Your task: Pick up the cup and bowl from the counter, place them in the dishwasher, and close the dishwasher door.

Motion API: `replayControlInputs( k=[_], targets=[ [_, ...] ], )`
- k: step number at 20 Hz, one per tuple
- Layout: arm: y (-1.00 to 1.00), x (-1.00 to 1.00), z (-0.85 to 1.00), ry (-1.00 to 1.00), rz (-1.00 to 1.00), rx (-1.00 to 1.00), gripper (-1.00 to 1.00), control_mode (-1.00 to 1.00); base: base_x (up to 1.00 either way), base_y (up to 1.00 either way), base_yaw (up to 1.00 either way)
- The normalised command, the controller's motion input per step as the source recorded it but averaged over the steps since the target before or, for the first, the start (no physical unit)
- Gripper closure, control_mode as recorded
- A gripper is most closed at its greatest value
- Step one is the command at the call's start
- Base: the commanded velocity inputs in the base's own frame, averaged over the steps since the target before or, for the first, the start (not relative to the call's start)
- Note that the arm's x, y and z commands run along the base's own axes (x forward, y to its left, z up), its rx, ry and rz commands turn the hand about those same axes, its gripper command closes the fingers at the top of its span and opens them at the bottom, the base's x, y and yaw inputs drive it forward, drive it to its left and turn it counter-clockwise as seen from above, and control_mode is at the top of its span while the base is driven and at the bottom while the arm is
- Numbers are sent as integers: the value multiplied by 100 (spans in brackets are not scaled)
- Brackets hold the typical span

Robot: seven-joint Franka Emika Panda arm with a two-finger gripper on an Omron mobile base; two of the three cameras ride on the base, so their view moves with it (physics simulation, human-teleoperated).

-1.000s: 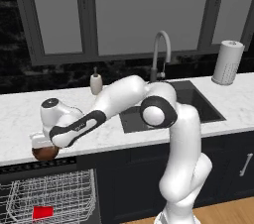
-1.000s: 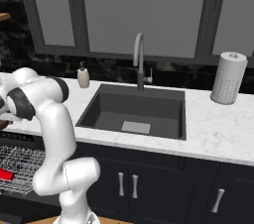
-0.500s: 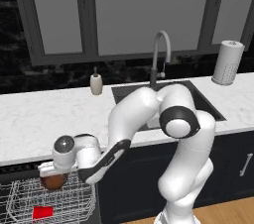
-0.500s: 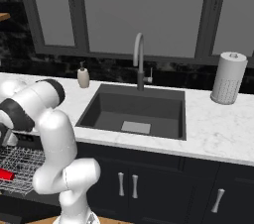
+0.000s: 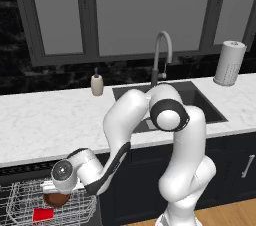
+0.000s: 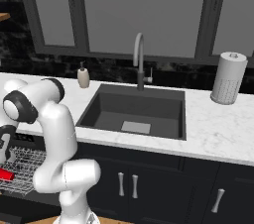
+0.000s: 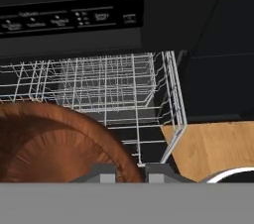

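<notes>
Bowl (image 5: pixel 56 199): I see it reddish-brown, low over the white wire rack (image 5: pixel 20 205), just under the hand at the lower left of my left base view. In the hand view it is large at the lower left, rim (image 7: pixel 99 134) curving right up to the finger tips.
Tool (image 7: pixel 130 172): I read it as clamped on the bowl's rim; the two tips sit close together with the rim running in between them.
Cup (image 5: pixel 43 214): a red shape lying in the rack, just below and left of the bowl; from the right base view it shows red at the far left edge (image 6: pixel 5 174).
Dishwasher (image 7: pixel 74 17): open, rack pulled out; its dark control strip runs across the top of the hand view, wire baskets below it.
Door: I cannot make out the panel itself.
Worktop (image 5: pixel 45 120): white marble, a beige soap bottle (image 5: pixel 97 84) near the back wall, the dark sink (image 6: pixel 134 114) with its tap (image 6: pixel 139 59), and a paper towel roll (image 6: pixel 227 77) at the right end.
Arm (image 5: pixel 150 120): I have it folded down and to the left from the base, reaching below the worktop edge.
Floor (image 7: pixel 213 146): wood, seen beyond the rack's right corner.
</notes>
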Motion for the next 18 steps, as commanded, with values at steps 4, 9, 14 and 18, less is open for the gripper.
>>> replayControlInputs(
  k=[4, 9, 14, 18],
  targets=[
    [39, -3, -81, 2, -13, -2, 100, -100, 0, 0, 0],
    [66, -49, -96, -9, -18, -7, 100, -100, 0, 0, 0],
    [53, -49, -71, -36, -21, -9, 100, -100, 0, 0, 0],
    [10, -2, -76, -32, -23, -2, 100, -100, 0, 0, 0]
  ],
)
